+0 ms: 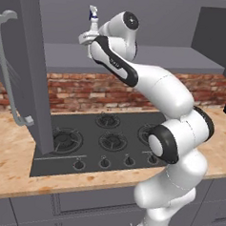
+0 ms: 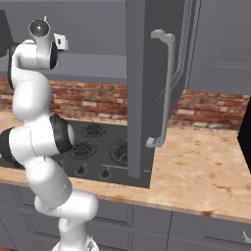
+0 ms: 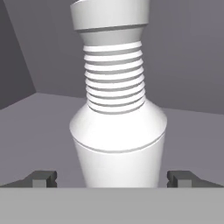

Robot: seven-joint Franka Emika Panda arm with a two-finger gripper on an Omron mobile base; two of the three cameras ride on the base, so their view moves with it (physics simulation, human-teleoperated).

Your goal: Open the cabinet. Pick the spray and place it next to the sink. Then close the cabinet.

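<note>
Cabinet (image 1: 138, 59) doors hang wide open over the stovetop (image 1: 103, 140); the spray (image 3: 117, 127) stands on its shelf, between the spread fingertips (image 3: 43, 178) of the gripper (image 1: 90, 38) — not yet pinched. Closing off-centre could tip the slim bottle. Hand view shows the ribbed neck; left base view shows the blue nozzle.

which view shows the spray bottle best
The hand view: the spray bottle stands close up between the open tool's fingertips, its ribbed neck clear. The left base view shows it small on the cabinet shelf, blue nozzle visible. In the right base view the arm hides it.
</note>
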